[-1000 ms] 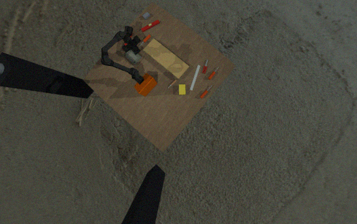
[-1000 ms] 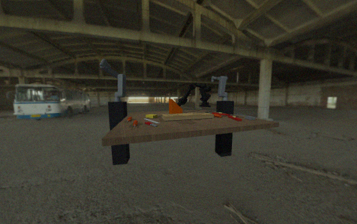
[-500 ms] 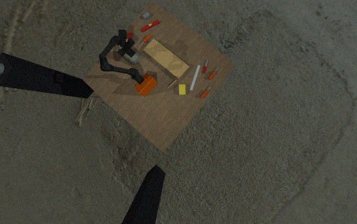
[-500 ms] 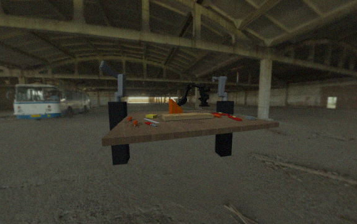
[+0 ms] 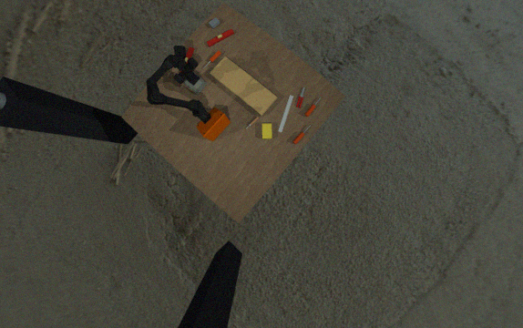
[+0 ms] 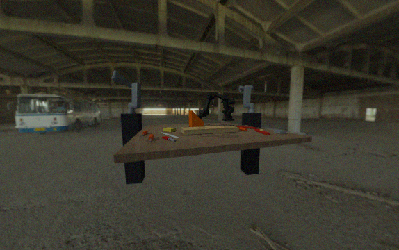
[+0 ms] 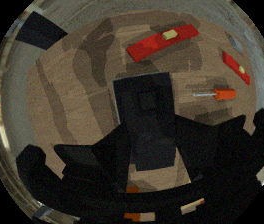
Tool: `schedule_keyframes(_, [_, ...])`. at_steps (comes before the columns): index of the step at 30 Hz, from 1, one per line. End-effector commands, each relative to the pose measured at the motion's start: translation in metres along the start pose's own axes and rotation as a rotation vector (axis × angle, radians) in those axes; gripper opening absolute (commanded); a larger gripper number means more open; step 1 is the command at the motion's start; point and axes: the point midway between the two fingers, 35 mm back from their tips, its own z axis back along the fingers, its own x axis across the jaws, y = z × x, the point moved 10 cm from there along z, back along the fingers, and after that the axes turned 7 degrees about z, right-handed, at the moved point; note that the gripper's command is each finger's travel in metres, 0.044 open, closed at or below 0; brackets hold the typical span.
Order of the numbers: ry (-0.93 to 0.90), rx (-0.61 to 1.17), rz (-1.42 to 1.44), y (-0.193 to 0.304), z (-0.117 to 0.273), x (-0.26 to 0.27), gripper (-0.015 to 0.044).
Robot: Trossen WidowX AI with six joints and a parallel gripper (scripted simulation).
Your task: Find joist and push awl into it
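Clasping a black, boxy stud finder point(image 5: 191, 76) point(image 7: 146, 120), the black hand point(image 5: 186, 71) point(image 6: 227, 114) point(image 7: 148, 117) hangs above the brown wooden counter point(image 5: 239, 182) point(image 6: 203, 149) point(image 7: 58, 95). The stud finder looks like a dark oblong slab with a small square on its face, and it lies directly between the fingers, sticking out ahead of them in the wrist view. From above, it overlaps the edge of the shallow grey tray point(image 5: 197, 86), so the tray is right beside or partly under the hand; which, I can't tell.

The pale yellow wooden panel point(image 5: 243, 87) point(image 6: 210, 130) is near the hand, past the tray, and nothing held touches it. An orange-handled tool with a thin metal shank point(image 5: 215, 56) point(image 6: 242, 128) point(image 7: 225, 94) rests near the hand, to its right in the wrist view; whether it's the awl, I can't tell. A red bar with a pale yellow inset point(image 5: 189, 53) point(image 7: 153, 45) lies close to the hand, with a matching red bar point(image 5: 226, 35) point(image 6: 262, 132) point(image 7: 230, 62) farther off.
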Motion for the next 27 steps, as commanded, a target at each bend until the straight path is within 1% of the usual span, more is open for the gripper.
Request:
schedule_keyframes(1, [0.001,0.001,-0.001,0.001,-0.006,-0.001,0.0])
schedule_keyframes(27, [0.003,-0.004,-0.003,0.012,-0.045,0.002,0.0])
